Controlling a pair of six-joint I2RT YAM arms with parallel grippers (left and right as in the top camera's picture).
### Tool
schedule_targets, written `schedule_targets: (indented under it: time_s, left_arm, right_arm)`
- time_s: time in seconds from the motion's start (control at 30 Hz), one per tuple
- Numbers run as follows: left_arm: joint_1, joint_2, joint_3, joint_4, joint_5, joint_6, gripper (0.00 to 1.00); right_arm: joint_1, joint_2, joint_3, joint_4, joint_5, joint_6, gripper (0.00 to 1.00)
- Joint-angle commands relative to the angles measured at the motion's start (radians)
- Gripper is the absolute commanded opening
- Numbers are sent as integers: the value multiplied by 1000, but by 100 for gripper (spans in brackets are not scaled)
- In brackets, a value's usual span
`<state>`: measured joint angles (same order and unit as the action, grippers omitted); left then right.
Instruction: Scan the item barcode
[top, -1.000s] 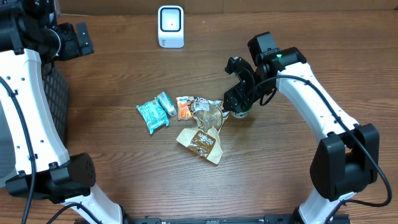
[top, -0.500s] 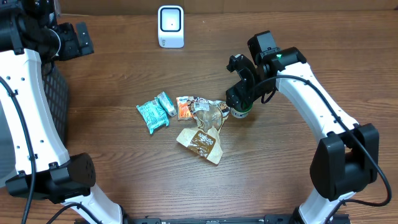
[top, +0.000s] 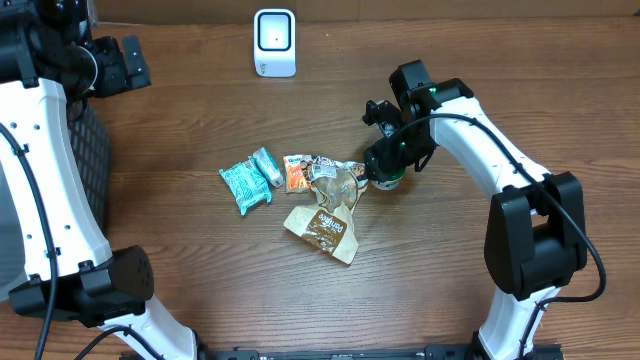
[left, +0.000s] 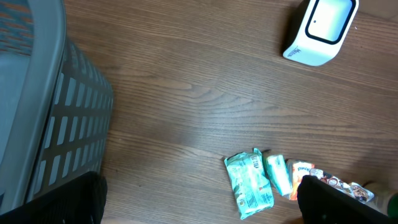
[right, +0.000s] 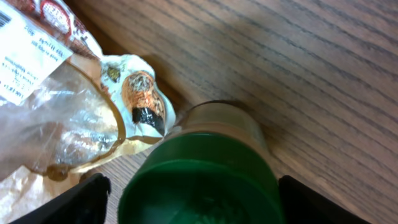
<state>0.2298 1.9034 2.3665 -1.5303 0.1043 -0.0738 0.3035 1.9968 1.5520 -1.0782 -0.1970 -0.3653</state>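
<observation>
Right gripper (right: 199, 194), jaws spread, straddled the green-capped bottle (right: 217, 127); left gripper (left: 199, 202), well apart from the bottle, gaped empty.

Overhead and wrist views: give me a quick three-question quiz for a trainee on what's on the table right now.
1. True or false: the left gripper holds the white scanner.
2. Which item does the right gripper straddle? A teal packet, B bottle, C brown bag.
3. Fill in: the bottle's cap is ____ in colour.
Key: 1 false, it is open and holds nothing; 2 B; 3 green.
</observation>
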Motion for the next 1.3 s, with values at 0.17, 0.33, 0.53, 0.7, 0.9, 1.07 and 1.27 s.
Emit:
schedule_targets:
  time_s: [0.17,0.33,0.53,0.7,0.9,1.07,1.27]
  left_arm:
    - [-1,-13,8,1,11,18,99]
    - [-1,-13,8,1,11,18,99]
    - [-1,-13,8,1,11,18,100]
    - [-1,-13,8,1,11,18,100]
    - [-1,-13,8,1,11,18,99]
    - [-1,-13,8,1,11,18,100]
    - [-1,-13,8,1,11,18,100]
  right_arm:
    - [0,11,18,-10,17,3,75]
    - [0,11,18,-20,33,3,75]
    - [0,11,18,-20,40,3,61]
    - [0,10,21,-30,39,7,42]
    - [0,10,62,-69,39,60,38]
    - [-2,10,166,-145,26,130,34]
    - [-2,10,354,-262,-142,134,24]
